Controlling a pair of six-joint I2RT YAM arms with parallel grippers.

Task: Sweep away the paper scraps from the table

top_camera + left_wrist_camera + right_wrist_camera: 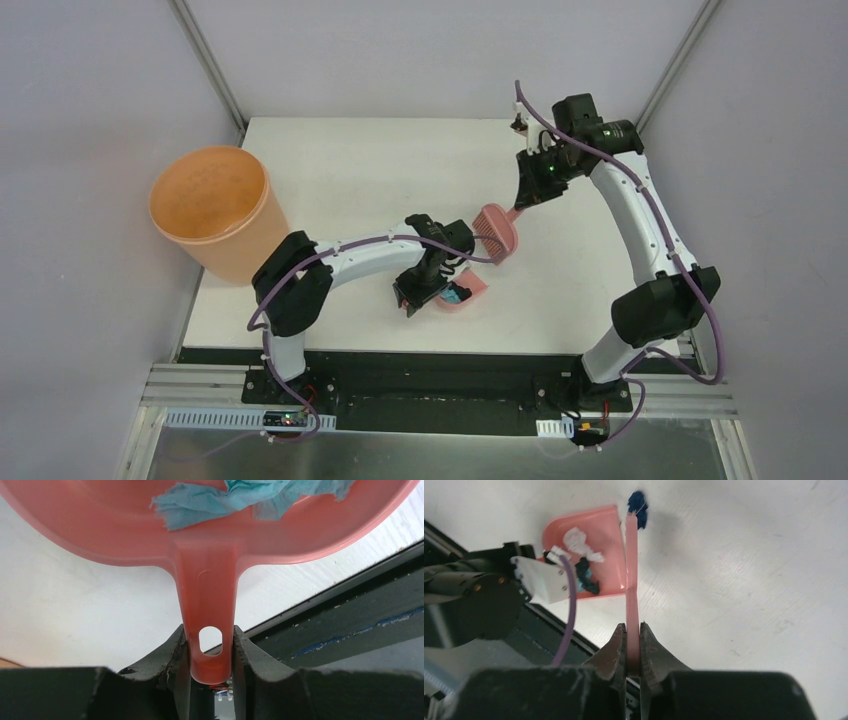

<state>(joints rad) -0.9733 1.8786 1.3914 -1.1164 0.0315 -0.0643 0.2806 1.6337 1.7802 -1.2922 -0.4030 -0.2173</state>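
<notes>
two elbows bent; left end effector pinches dustpan, right end effector pinches brush.

On my left wrist feed the dustpan reads as smooth, glossy pink plastic, and the teal scrap as soft, creased paper. The table looks matt white with a fine grain. The dark blue scrap is fuzzy-edged paper. The orange bucket is smooth plastic.

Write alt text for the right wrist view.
The right end effector clamps a pink hand brush, seen edge-on, its tip beside a dark blue paper scrap on the white table. Beside it a pink dustpan holds white, teal and dark scraps, partly hidden by the left arm.
</notes>
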